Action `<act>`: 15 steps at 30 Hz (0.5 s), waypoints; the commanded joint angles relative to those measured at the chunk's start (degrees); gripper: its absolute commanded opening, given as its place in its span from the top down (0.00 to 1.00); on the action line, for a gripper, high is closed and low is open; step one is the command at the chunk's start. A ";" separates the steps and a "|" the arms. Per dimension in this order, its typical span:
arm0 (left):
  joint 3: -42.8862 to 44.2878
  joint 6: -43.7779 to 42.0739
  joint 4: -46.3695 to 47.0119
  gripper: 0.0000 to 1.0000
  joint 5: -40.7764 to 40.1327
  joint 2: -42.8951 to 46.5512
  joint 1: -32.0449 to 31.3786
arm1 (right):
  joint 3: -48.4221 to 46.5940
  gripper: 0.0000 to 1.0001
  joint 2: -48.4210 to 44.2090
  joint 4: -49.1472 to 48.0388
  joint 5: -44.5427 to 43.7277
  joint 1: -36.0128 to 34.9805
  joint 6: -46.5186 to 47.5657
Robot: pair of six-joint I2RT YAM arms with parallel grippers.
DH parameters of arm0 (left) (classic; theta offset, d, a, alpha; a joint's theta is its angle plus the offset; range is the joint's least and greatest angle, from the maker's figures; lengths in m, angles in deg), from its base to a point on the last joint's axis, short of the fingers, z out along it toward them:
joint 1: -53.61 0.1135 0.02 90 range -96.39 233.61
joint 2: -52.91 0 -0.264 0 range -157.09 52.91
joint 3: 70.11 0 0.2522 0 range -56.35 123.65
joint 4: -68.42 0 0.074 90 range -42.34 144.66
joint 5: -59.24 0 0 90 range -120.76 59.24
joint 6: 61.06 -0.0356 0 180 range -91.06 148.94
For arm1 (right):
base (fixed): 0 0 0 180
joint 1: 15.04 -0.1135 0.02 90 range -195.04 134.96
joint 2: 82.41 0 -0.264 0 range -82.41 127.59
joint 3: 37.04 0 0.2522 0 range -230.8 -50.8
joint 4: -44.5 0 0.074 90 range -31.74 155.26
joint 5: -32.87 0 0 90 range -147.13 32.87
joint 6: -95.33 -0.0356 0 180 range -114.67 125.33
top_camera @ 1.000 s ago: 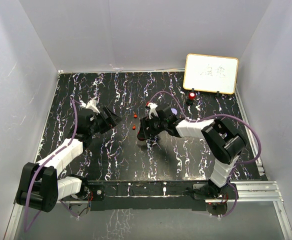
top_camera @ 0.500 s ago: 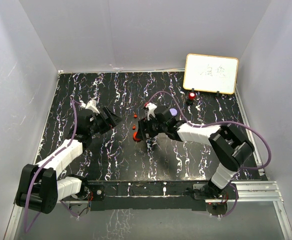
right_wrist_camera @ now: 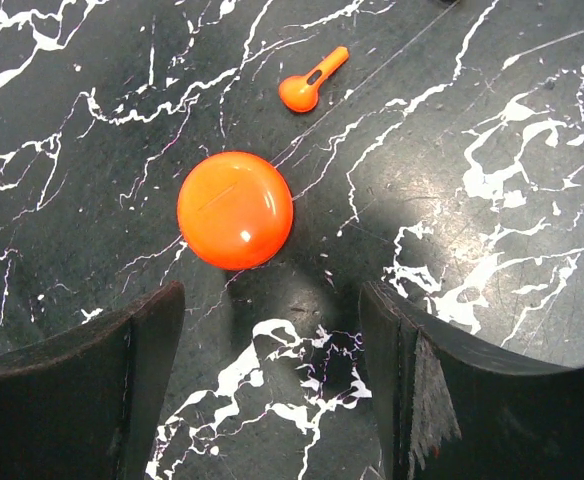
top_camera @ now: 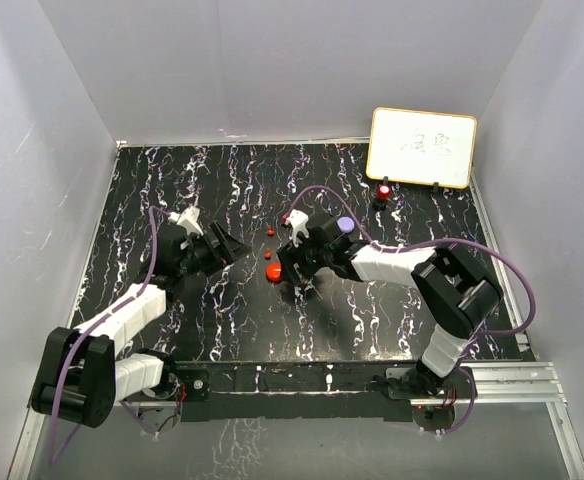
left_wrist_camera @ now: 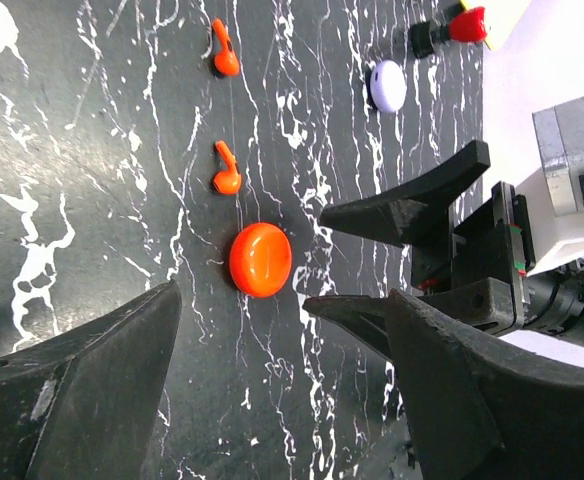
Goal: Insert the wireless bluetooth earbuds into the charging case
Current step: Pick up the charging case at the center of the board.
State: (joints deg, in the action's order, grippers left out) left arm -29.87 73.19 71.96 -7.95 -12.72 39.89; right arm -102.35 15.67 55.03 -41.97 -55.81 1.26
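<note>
Right gripper [right_wrist_camera: 270, 300] has turned a little, so the red case [top_camera: 273, 270] is fully uncovered now. Left gripper [left_wrist_camera: 280, 305] has nudged in toward it. Both sets of jaws are spread wide with nothing in either. They face each other across the red case, which sits on the table [top_camera: 172, 190] just ahead of both sets of fingertips, untouched. Its lid is shut, so I can't see inside. Two red earbuds lie loose on the table, outside it: the near earbud [left_wrist_camera: 226, 178] just beyond the red case, the far earbud [left_wrist_camera: 224, 60] further out. The purple case [left_wrist_camera: 388, 86] is also shut, and sits near the right arm.
</note>
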 commanded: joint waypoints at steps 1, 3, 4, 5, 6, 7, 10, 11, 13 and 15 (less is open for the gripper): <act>-1.01 1.23 3.88 0.17 6.76 -1.09 0.23 | -2.09 0.32 -0.18 -2.75 2.13 -0.56 4.54; -1.30 1.77 4.45 0.11 7.83 -2.04 0.26 | -2.35 0.32 0.26 -2.75 2.53 -0.81 5.34; -1.52 2.23 4.80 0.04 8.13 -2.37 0.27 | -2.59 0.32 0.69 -2.75 2.59 -0.90 5.77; -1.78 2.57 5.28 0.02 8.47 -2.66 0.25 | -2.84 0.32 1.19 -2.71 2.60 -0.95 6.20; -2.05 2.92 5.69 0.01 8.78 -2.93 0.22 | -3.12 0.32 1.30 -2.56 2.67 -1.11 6.78; -2.09 3.01 5.80 0.01 8.98 -3.09 0.24 | -3.39 0.32 2.62 -2.50 2.64 -1.28 7.29; -2.22 3.32 5.78 0.01 8.97 -3.03 0.22 | -3.85 0.32 4.49 -2.87 2.51 -1.93 8.51; -2.23 3.38 5.62 0.01 8.94 -2.88 0.26 | -4.01 0.32 5.19 -2.99 2.44 -2.13 8.94; -2.25 3.31 5.36 0.01 8.81 -2.70 0.22 | -4.44 0.32 6.35 -3.41 2.15 -2.48 9.51; -2.15 3.09 4.85 0.01 8.58 -2.61 0.26 | -4.88 0.33 7.21 -3.82 1.55 -2.81 9.99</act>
State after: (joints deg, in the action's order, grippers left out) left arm -32.10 75.92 76.37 -1.05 -16.20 39.89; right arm -104.86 20.83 53.37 -40.05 -57.76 8.80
